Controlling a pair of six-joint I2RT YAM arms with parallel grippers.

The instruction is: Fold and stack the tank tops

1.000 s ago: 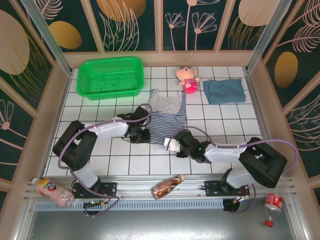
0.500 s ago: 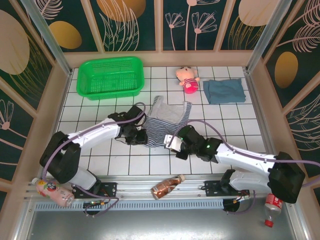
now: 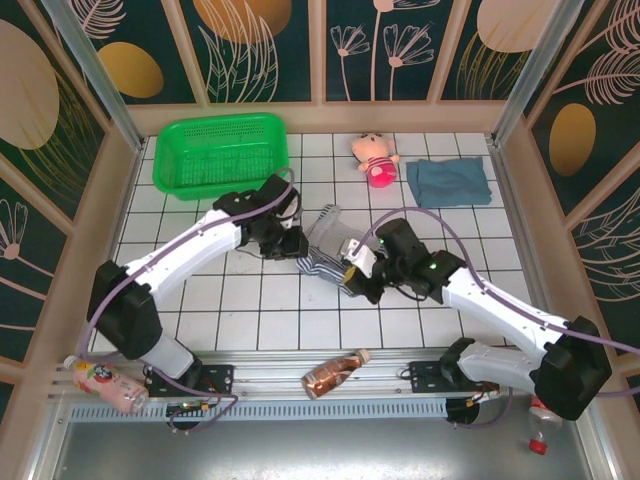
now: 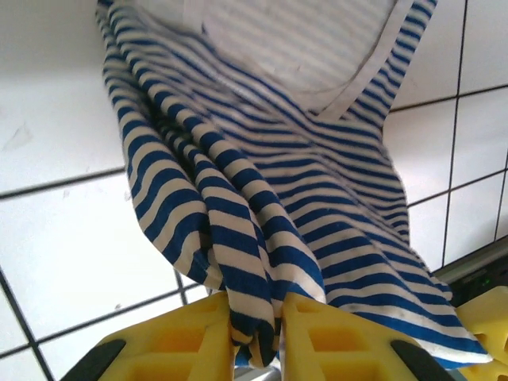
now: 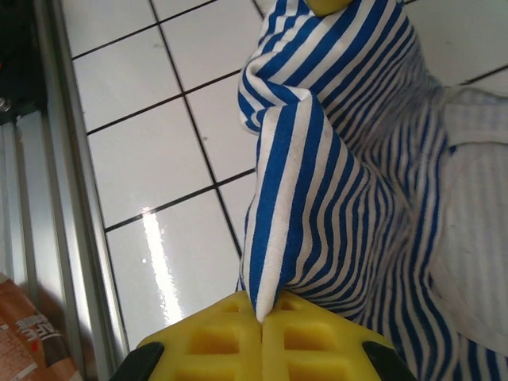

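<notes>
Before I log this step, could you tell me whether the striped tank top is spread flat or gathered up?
Gathered up: the striped tank top is bunched in folds, pinched by the left gripper and the right gripper.

You can see the striped tank top scrunched up in the middle of the table, its blue and white lines hanging in soft folds. Your teal tank top lies flat and folded at 2 o'clock, well apart from it.
</notes>
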